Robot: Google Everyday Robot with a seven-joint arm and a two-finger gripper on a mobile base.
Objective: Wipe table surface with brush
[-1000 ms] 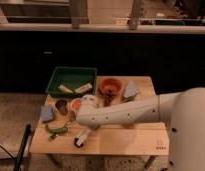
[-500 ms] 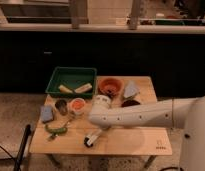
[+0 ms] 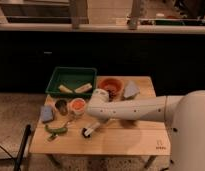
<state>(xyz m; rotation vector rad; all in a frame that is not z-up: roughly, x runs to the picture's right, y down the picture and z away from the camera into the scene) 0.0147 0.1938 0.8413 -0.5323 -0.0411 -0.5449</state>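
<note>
The arm has swung back and slightly left since half a second ago, carrying the brush (image 3: 90, 129) along the bench (image 3: 126, 144). At far left a blue-grey sponge (image 3: 46, 113) nears the edge, a green vegetable (image 3: 57, 129) beside it. The brush slants — dark head low-left on the wood, handle rising right into the tool (image 3: 97, 121), clenched on it. Bare wood lies along the front edge.
</note>
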